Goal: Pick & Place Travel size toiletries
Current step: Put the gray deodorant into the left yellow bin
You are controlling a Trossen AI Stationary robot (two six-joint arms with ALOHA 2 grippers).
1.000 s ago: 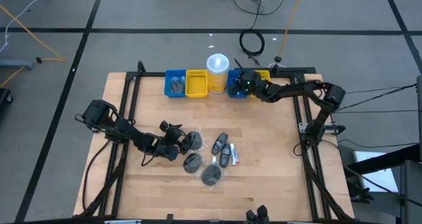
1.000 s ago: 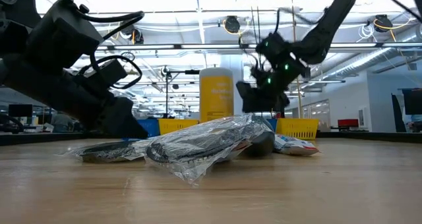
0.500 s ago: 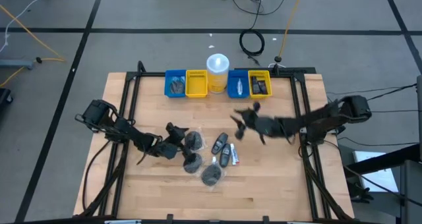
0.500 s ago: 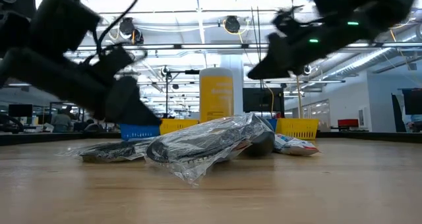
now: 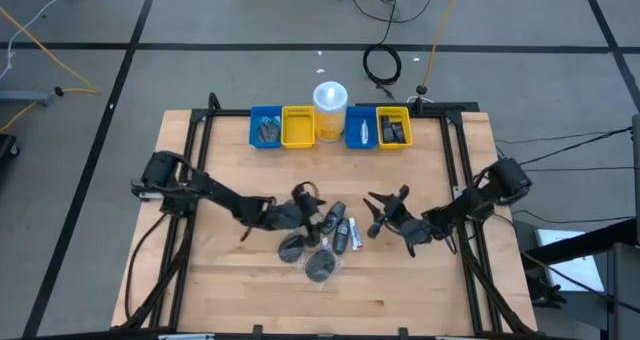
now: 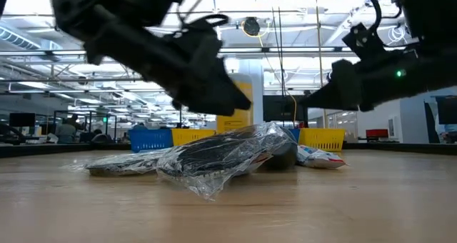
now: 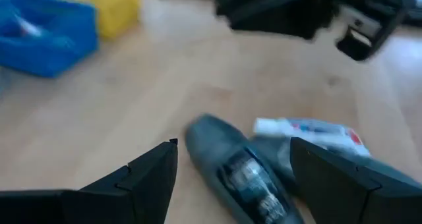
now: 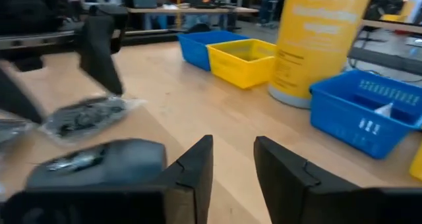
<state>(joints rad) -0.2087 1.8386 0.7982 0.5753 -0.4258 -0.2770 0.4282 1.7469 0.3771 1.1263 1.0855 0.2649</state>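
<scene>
Toiletries (image 5: 322,242) lay clustered at mid-table (image 5: 420,285); four bins (image 5: 298,126) and a cup (image 5: 330,102) lined its far edge.

At the far edge of your wooden bench (image 5: 420,290), blue bins (image 5: 265,127) and yellow bins (image 5: 298,126) flank a tall yellow cup (image 5: 330,110)

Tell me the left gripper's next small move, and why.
Probably ease the left gripper forward and down over the dark bottle, then close. Its fingers stand open and empty, with the bottle lying on the table just ahead between them, beside the white-silver tube.
</scene>
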